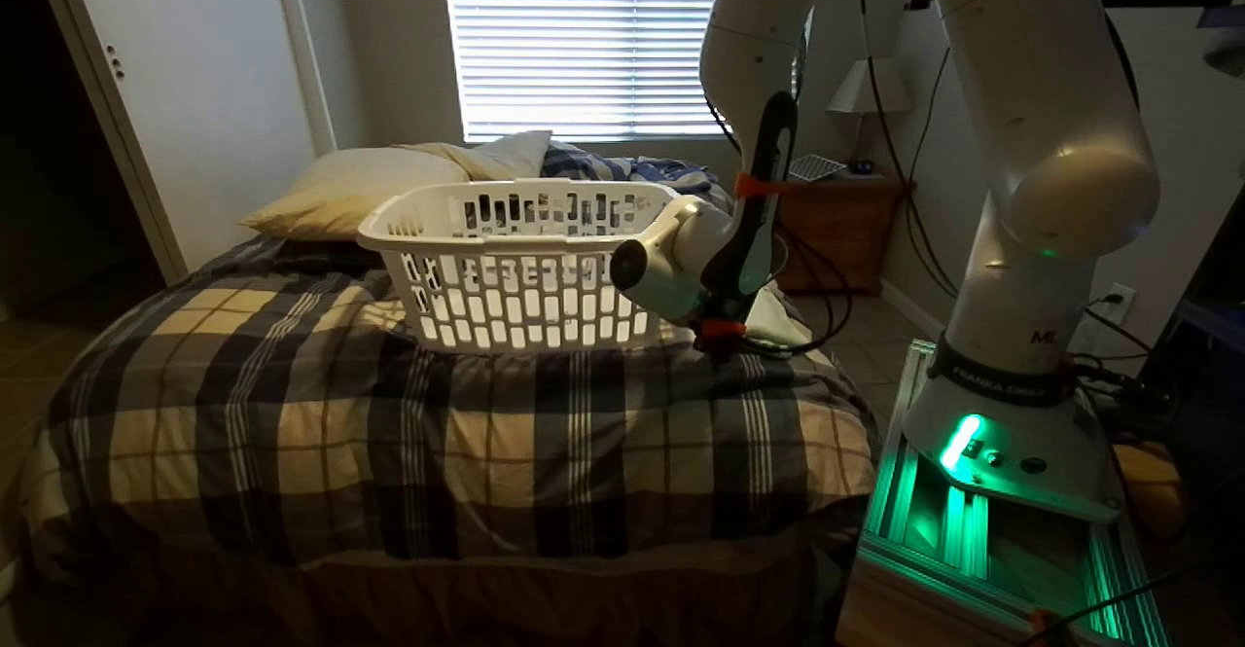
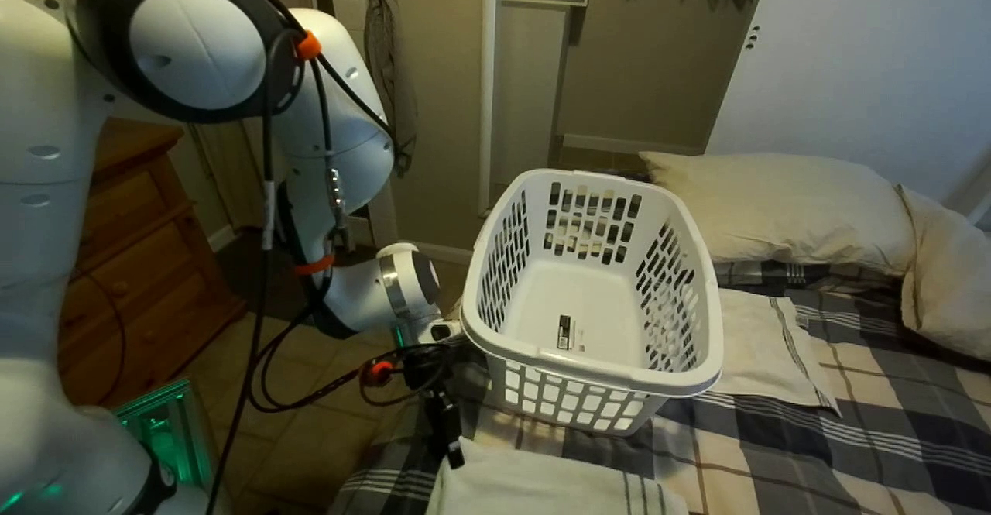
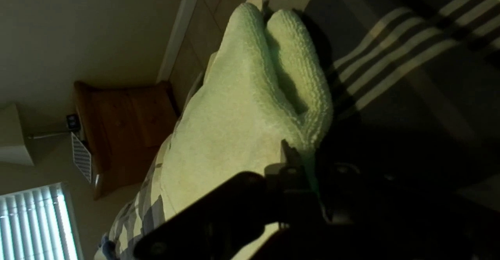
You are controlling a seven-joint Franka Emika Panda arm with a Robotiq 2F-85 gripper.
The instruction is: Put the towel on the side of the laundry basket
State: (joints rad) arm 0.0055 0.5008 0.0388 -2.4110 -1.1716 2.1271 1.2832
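- Your towel (image 3: 222,131) lies on the plaid bed (image 1: 545,452), near the laundry basket (image 2: 592,369).
- Your gripper (image 3: 310,166) pinches one folded edge of it.
- The basket stands upright on the bed.
- Beside the basket lies a striped cloth (image 2: 751,345).
- Off the bed stands a wooden nightstand (image 3: 125,131).

White on plaid

Bed (image 1: 525,443): plaid, dark and tan, thin white lines. Laundry basket (image 2: 588,368): white. Off-white towel (image 2: 526,480) near bed edge: dark stripes; greenish in wrist view. Gripper (image 3: 310,158): black. Arm (image 1: 1036,83): white, orange bands (image 1: 761,185).
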